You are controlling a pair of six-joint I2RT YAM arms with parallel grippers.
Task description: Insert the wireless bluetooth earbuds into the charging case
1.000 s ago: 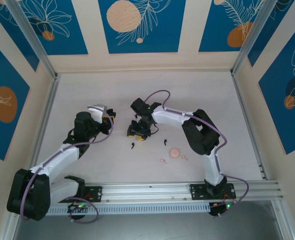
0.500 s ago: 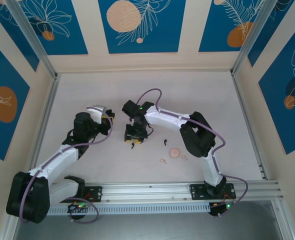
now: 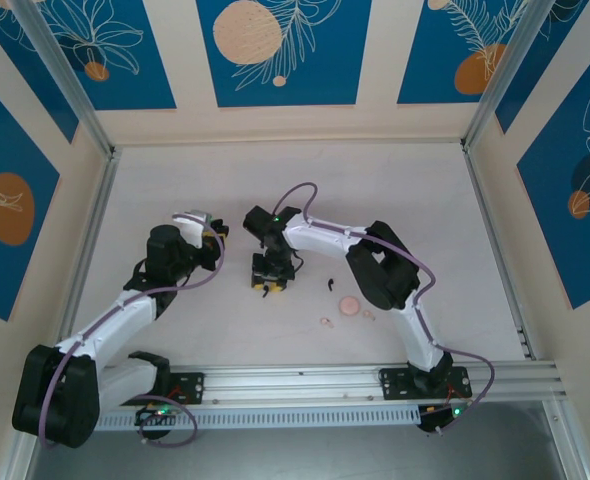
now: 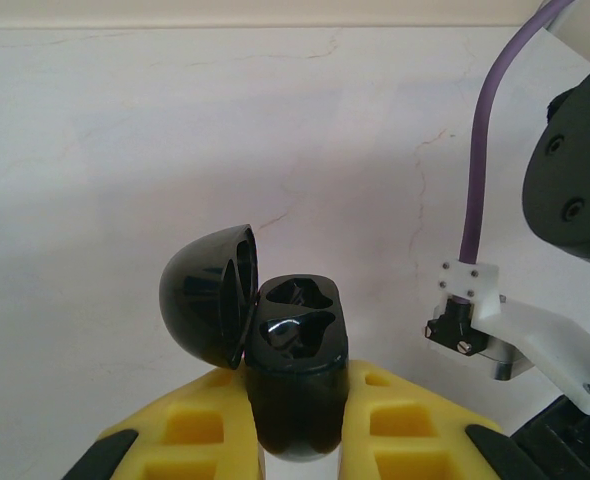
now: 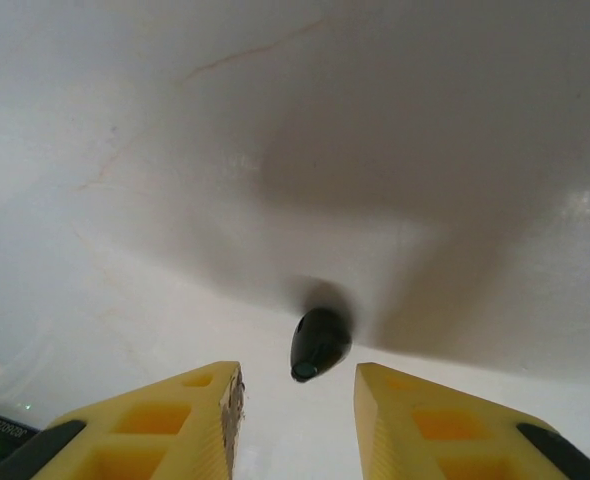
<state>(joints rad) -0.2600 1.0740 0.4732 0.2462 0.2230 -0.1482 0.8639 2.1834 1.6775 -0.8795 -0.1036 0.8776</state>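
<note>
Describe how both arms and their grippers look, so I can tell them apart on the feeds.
They match: the left arm and right arm have white links, bulky black joints and a looping purple cable. A green light glows on the right wrist. The left gripper and right gripper each carry two blocky yellow fingers with hollow recesses and black trim.

The charging case (image 4: 293, 400) sits in my left gripper (image 4: 295, 430), lid hinged to its left. Right of it and nearer, an earbud (image 5: 320, 343) lies on the table (image 3: 425, 200) just beyond my right gripper (image 5: 295, 385) — a round case (image 3: 350, 305) farther right.
</note>
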